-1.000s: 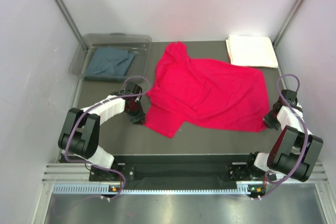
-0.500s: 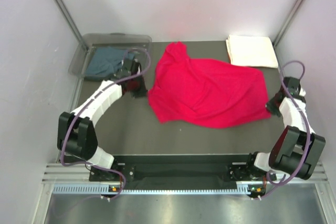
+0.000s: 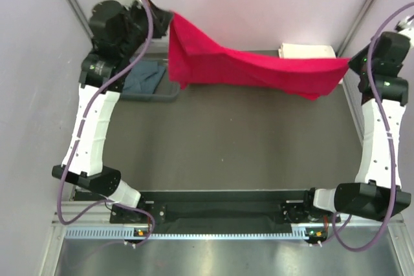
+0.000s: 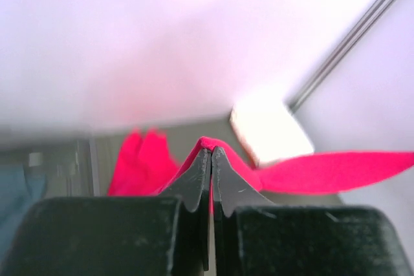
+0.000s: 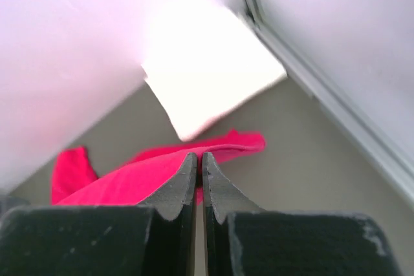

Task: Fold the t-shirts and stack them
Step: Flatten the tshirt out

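Observation:
The bright red t-shirt (image 3: 252, 69) hangs stretched in the air between my two grippers, high over the back of the table. My left gripper (image 3: 167, 19) is shut on its left end, where the cloth drapes down in folds. My right gripper (image 3: 349, 64) is shut on its right end. In the left wrist view the jaws (image 4: 211, 150) pinch a red fold (image 4: 336, 171). In the right wrist view the jaws (image 5: 197, 155) clamp a red edge (image 5: 129, 179). The cream-white folded t-shirt (image 3: 309, 50) lies at the back right, partly hidden. The slate blue-grey t-shirt (image 3: 143, 77) lies in the bin.
A clear plastic bin (image 3: 155, 95) stands at the back left, half behind my left arm. The dark table mat (image 3: 233, 147) lies under the hanging shirt. Pale enclosure walls with metal corner posts (image 3: 365, 11) close in the back and sides.
The left gripper has shut on the red shirt's left edge. Both arms have risen and moved back, lifting the shirt off the table until it hangs stretched between them.

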Available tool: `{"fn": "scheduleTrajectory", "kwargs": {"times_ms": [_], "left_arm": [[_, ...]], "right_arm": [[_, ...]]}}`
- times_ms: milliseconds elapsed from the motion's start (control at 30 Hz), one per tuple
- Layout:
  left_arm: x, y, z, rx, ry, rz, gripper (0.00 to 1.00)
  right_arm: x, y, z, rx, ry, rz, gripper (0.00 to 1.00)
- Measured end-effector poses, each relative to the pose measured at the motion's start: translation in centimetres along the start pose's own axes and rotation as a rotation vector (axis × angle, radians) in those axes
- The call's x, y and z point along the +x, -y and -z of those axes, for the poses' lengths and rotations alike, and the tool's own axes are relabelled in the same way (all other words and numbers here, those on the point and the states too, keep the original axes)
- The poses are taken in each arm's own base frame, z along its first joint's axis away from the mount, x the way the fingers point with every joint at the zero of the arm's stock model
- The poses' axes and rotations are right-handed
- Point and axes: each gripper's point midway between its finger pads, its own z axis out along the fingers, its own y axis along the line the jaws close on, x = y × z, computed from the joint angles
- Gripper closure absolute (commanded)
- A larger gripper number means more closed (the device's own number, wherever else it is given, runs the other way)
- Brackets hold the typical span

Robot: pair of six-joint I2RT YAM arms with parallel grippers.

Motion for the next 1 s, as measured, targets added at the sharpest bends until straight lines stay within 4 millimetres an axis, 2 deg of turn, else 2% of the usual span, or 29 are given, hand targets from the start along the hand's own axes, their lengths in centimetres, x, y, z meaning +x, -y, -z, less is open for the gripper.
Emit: {"fn": "scheduleTrajectory", "kwargs": {"times_ms": [100,167,233,333,400,500,600,667,733,767,833,900,1000], "left_arm": [[-6.2,2.6,1.9,0.068,0.157,-0.042,1.0],[-9.4,4.1,3.8,0.109,0.252,-0.057,1.0],[-12.1,5.5,6.7,0.143,0.343,-0.067,1.0],[-15.3,7.5,11.4,0.198,0.455,-0.079,1.0],[-16.9,8.6,14.4,0.235,0.518,-0.088,1.0],[-19.7,10.9,21.2,0.313,0.652,-0.112,1.0],[-21.0,12.3,25.7,0.362,0.734,-0.133,1.0],[-21.7,13.0,28.0,0.39,0.786,-0.147,1.0],[-21.9,13.1,28.7,0.401,0.814,-0.156,1.0],[-21.7,13.0,28.4,0.399,0.811,-0.156,1.0],[-20.8,12.5,26.4,0.387,0.779,-0.151,1.0],[-19.2,11.4,23.2,0.358,0.715,-0.141,1.0],[-15.3,8.9,16.5,0.291,0.58,-0.123,1.0]], "right_arm": [[-4.6,-1.8,2.9,-0.057,0.116,0.004,1.0],[-7.0,-2.5,5.3,-0.09,0.188,0.001,1.0],[-9.3,-3.2,8.2,-0.127,0.264,-0.006,1.0],[-11.8,-3.8,12.5,-0.174,0.365,-0.018,1.0],[-13.3,-3.9,16.2,-0.208,0.446,-0.023,1.0],[-14.7,-3.5,21.2,-0.237,0.55,-0.022,1.0],[-15.5,-2.8,26.2,-0.26,0.651,-0.011,1.0],[-15.9,-2.4,28.7,-0.273,0.708,-0.005,1.0],[-16.1,-1.9,30.2,-0.278,0.748,0.004,1.0],[-16.0,-1.7,30.4,-0.276,0.756,0.008,1.0],[-15.5,-1.4,29.7,-0.257,0.748,0.023,1.0],[-14.3,-1.3,27.3,-0.233,0.704,0.046,1.0],[-11.2,-1.2,22.0,-0.188,0.586,0.096,1.0]]}}
